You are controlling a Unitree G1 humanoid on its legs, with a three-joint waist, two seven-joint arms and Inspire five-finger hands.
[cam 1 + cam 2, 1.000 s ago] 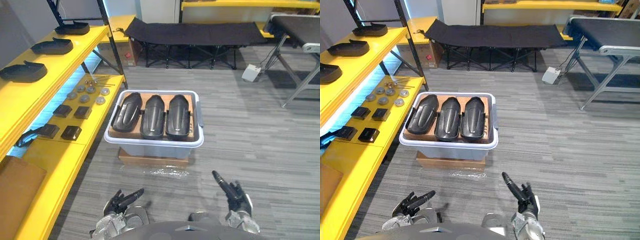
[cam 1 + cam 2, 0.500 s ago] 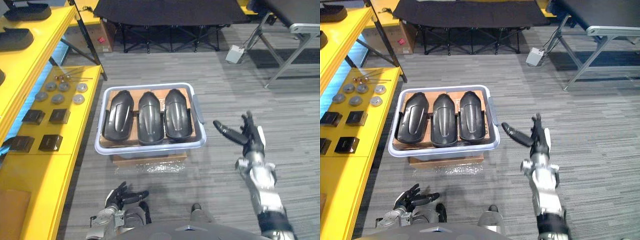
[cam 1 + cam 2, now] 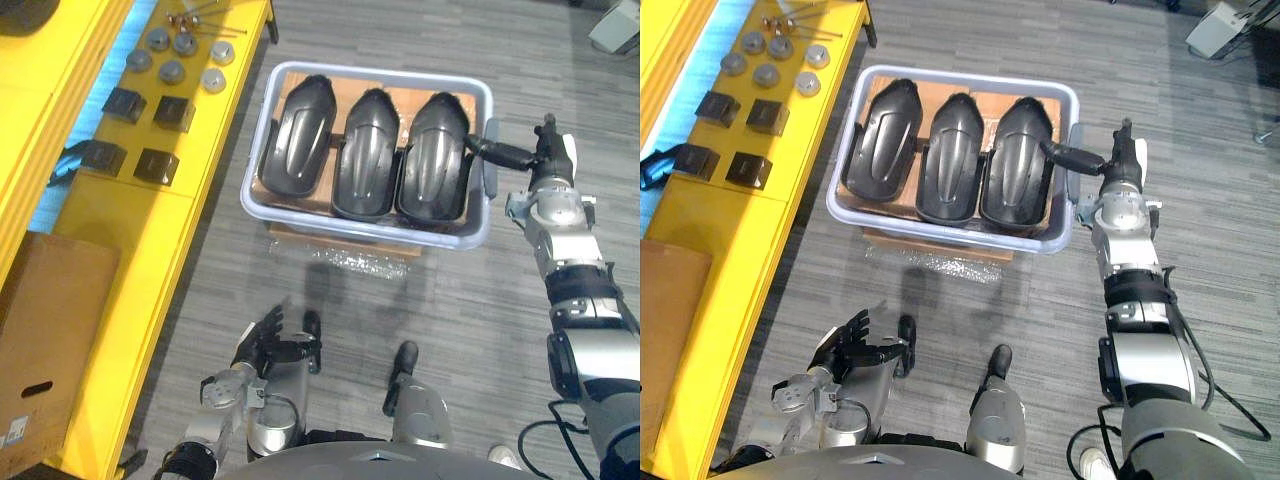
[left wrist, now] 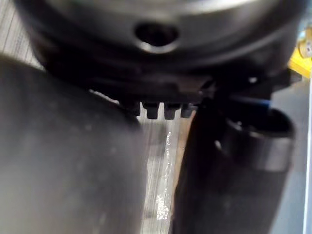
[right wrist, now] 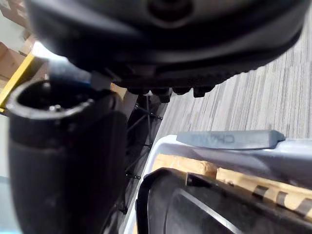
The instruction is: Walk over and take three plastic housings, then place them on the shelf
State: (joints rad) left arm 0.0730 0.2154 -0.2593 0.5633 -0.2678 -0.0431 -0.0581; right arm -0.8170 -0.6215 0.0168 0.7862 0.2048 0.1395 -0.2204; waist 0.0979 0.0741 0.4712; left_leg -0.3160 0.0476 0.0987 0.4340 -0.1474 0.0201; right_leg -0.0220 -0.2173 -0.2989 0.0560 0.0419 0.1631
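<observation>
Housings [image 3: 370,152] lie three abreast in the grey tub [image 3: 350,226], each free to lift out singly. Our right hand [image 3: 548,172] is at its right rim, fingers straight and thumb spread toward the nearest, probably to take it. Our left hand [image 3: 262,345] hangs low, fingers loosely apart.

Three glossy black plastic housings [image 3: 368,155], side by side, lying lengthwise in grey bin [image 3: 350,224].

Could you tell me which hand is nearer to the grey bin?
Right. The right hand is at the right end of the grey bin, fingers straight; the left hand hangs low, well short of its near wall.
</observation>
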